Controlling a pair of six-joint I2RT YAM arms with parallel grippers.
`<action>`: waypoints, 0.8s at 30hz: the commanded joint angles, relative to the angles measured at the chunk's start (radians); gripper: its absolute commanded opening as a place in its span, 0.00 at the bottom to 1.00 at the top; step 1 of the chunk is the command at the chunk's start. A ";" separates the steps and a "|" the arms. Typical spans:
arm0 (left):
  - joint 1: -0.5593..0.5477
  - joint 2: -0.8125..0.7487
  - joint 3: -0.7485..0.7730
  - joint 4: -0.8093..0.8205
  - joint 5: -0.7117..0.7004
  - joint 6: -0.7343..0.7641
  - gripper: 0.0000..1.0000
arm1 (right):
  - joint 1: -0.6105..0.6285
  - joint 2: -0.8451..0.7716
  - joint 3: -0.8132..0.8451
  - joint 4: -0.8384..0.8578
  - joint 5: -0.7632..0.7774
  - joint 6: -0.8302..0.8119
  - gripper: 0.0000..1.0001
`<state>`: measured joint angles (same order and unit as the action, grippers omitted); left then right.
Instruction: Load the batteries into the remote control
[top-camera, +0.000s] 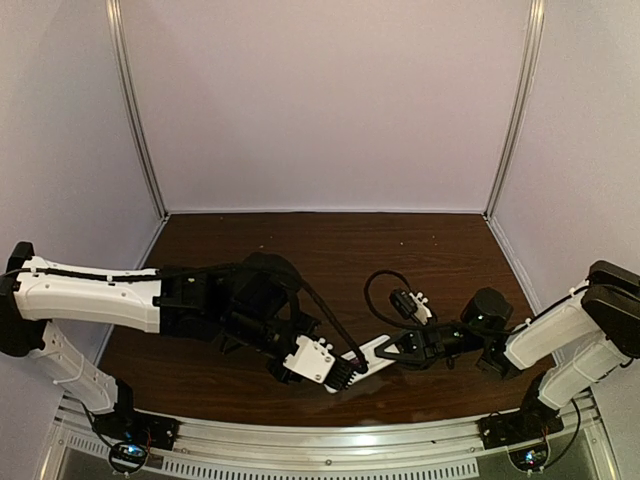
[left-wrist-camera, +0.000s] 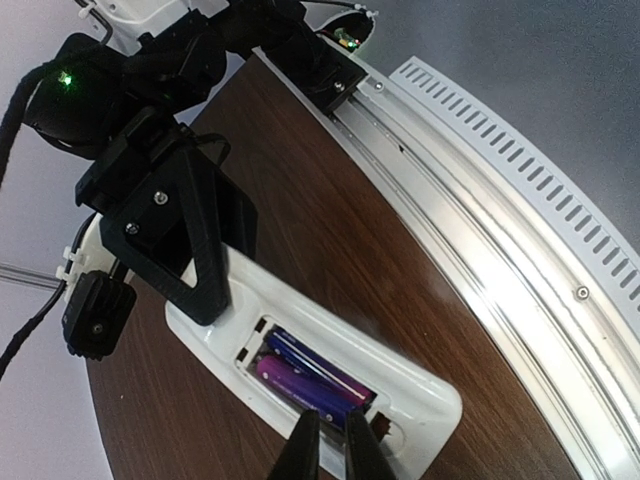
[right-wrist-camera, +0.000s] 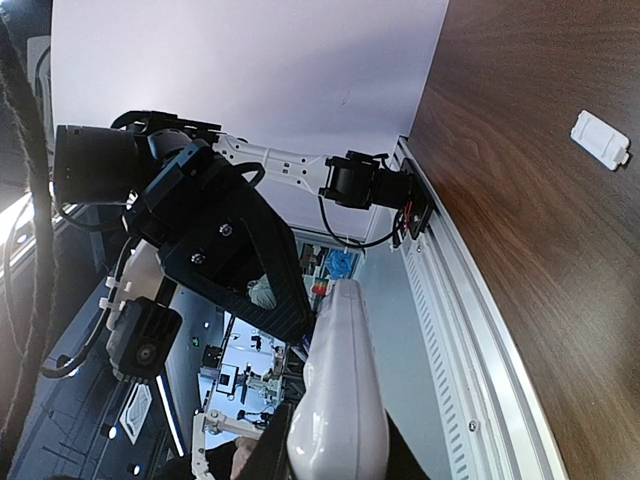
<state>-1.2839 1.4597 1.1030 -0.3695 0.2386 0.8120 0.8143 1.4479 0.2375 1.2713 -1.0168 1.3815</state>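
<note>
Tabletop (top-camera: 300, 250): dark wood. Remote control (left-wrist-camera: 425, 395) lifted over its near edge, right jaws clamped on it. Left jaws almost closed at batteries (left-wrist-camera: 300, 372) inside open compartment; I cannot tell if gripping.

Both arms reach inward and meet above the table at centre. The right gripper (top-camera: 383, 350) clamps the remote control (left-wrist-camera: 405, 388) (by one end); the left gripper (left-wrist-camera: 331, 440) has its fingers (left-wrist-camera: 303, 455) seemingly nearly closed, pointing down.
</note>
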 joint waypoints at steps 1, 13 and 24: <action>-0.002 0.047 0.024 0.017 -0.050 -0.016 0.10 | 0.024 0.000 0.008 0.119 -0.001 0.026 0.00; 0.000 0.126 0.072 -0.019 -0.144 -0.045 0.07 | 0.036 0.009 0.005 0.156 -0.001 0.051 0.00; -0.010 0.174 0.101 -0.047 -0.159 -0.045 0.06 | 0.041 0.033 0.005 0.243 0.001 0.100 0.00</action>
<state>-1.2934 1.5791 1.1748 -0.4808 0.1444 0.7792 0.8181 1.4872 0.2222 1.1988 -0.9722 1.4475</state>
